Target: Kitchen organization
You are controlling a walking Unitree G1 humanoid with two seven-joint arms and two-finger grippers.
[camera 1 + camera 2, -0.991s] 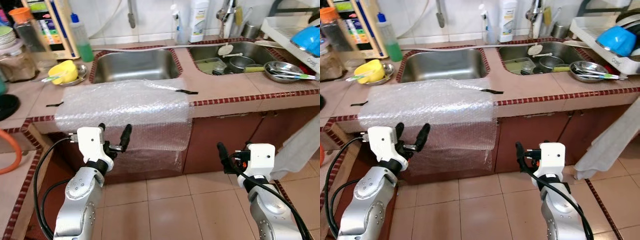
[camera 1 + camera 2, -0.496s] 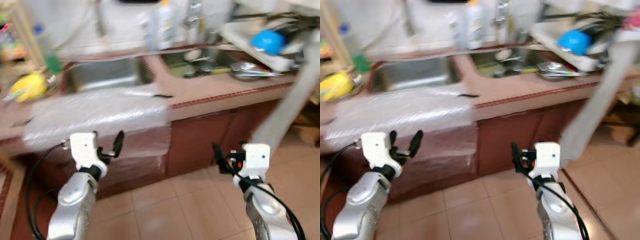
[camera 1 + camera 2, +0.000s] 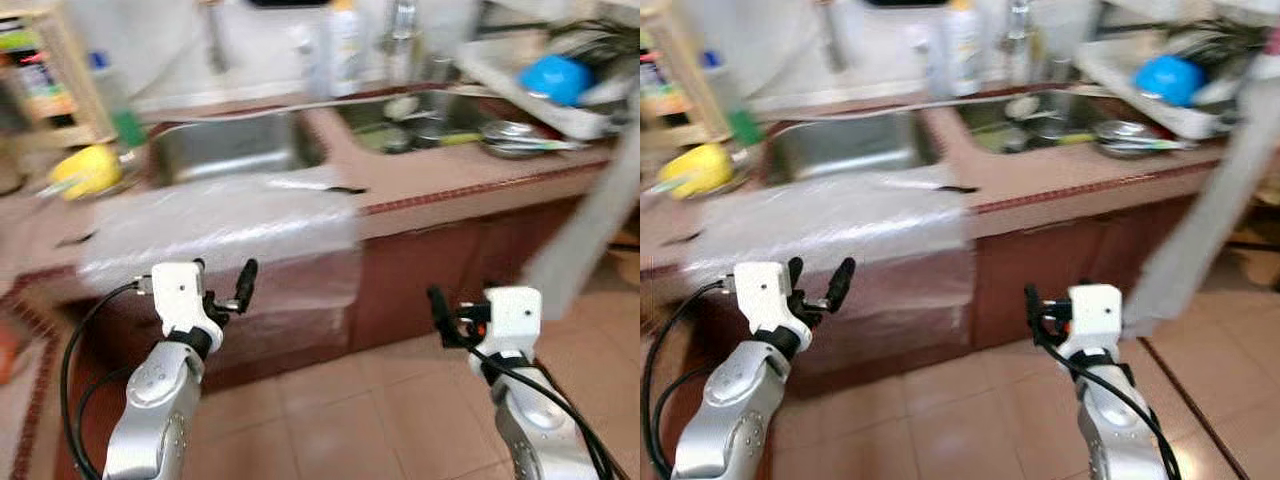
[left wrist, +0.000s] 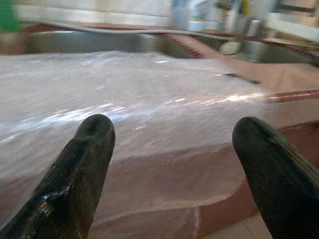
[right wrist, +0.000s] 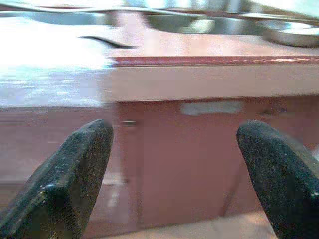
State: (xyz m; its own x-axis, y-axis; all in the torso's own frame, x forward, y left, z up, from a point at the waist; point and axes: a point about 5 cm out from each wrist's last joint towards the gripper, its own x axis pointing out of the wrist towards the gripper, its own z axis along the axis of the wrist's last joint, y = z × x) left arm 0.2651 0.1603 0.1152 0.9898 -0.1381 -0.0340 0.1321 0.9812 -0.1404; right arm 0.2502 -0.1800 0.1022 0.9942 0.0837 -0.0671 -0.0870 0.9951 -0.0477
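A sheet of bubble wrap [image 3: 220, 225] lies on the tiled counter [image 3: 440, 180] in front of the left sink [image 3: 235, 145] and hangs over the front edge. My left gripper [image 3: 225, 285] is open, held low just before the hanging wrap, apart from it; the left wrist view looks across the wrap [image 4: 149, 94] between both fingers. My right gripper [image 3: 450, 315] is open too, low in front of the red cabinet door [image 5: 189, 149] under the right sink [image 3: 420, 120], which holds dishes. The picture is blurred.
A steel plate [image 3: 515, 135] sits right of the sink, and a blue bowl [image 3: 555, 78] rests in a dish rack at the far right. A yellow object [image 3: 85, 170] and a green bottle [image 3: 125, 125] stand at the left. A pale cloth [image 3: 590, 230] hangs at right. Tiled floor [image 3: 330, 420] lies below.
The whole picture has swung left and then partly back right, so the camera moved. Both arms keep the same pose with open fingers.
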